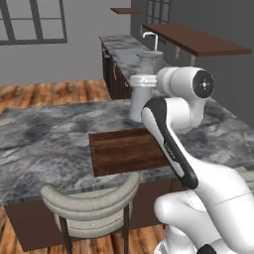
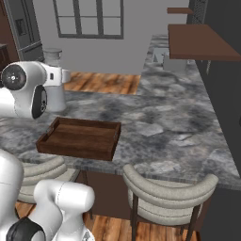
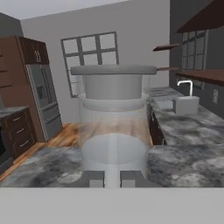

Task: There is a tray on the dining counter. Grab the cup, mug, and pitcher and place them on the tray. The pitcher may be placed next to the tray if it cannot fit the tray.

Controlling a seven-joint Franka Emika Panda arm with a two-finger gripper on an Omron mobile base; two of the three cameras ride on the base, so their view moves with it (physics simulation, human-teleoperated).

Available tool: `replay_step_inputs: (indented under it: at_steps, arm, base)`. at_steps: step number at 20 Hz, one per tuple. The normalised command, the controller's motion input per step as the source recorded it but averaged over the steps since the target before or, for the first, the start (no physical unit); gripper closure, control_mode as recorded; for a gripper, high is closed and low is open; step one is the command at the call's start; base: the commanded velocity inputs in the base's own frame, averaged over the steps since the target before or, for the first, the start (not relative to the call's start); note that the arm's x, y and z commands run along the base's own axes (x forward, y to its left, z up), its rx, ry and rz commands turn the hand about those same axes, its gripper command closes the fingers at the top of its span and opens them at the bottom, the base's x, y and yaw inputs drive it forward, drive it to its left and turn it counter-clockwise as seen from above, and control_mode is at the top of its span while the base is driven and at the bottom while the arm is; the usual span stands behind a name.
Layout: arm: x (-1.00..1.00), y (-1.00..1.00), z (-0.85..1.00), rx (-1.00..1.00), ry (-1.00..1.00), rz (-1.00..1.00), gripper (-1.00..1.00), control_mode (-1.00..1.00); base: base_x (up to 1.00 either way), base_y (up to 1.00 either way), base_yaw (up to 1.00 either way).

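The pitcher [image 1: 140, 99] [image 2: 55, 96] is pale grey-white and stands upright at the dining counter [image 1: 44, 134] [image 2: 164, 122], just beyond the far edge of the tray [image 1: 124, 149] [image 2: 80, 136]. The dark brown tray holds nothing. In the hand view the pitcher [image 3: 113, 109] looms close and level with the camera. My gripper [image 3: 110, 178] has its fingertips nearly together against the pitcher's near side, shut on it. I cannot tell whether its base touches the stone. The cup and the mug are out of view.
Two pale upholstered stools [image 1: 92, 198] [image 2: 167, 188] stand at the counter's near edge. A back worktop carries a sink with a faucet [image 1: 151, 37] [image 3: 186, 103] under a brown wall shelf [image 1: 198, 39]. A fridge [image 3: 41, 100] stands at the far left.
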Motion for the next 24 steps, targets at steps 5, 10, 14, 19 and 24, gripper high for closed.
replay_step_inputs:
  at_steps: [5,10,14,19,24]
  arm:
    - [0.09,0.15,-0.53,-0.01,-0.09,0.0,1.0,-1.0]
    - [0.12,0.0,-0.26,0.0,0.0,-0.02,1.0,-1.0]
    - [0.23,0.09,0.0,0.0,0.0,-0.05,1.0,-1.0]
    - [0.14,0.18,0.0,0.0,0.0,-0.06,1.0,-1.0]
    - [-0.07,0.11,-0.12,0.0,-0.08,0.0,1.0,-1.0]
  base:
    - [0.0,0.0,0.0]
    - [0.0,0.0,0.0]
    - [0.0,0.0,0.0]
    - [0.0,0.0,0.0]
    - [0.0,0.0,0.0]
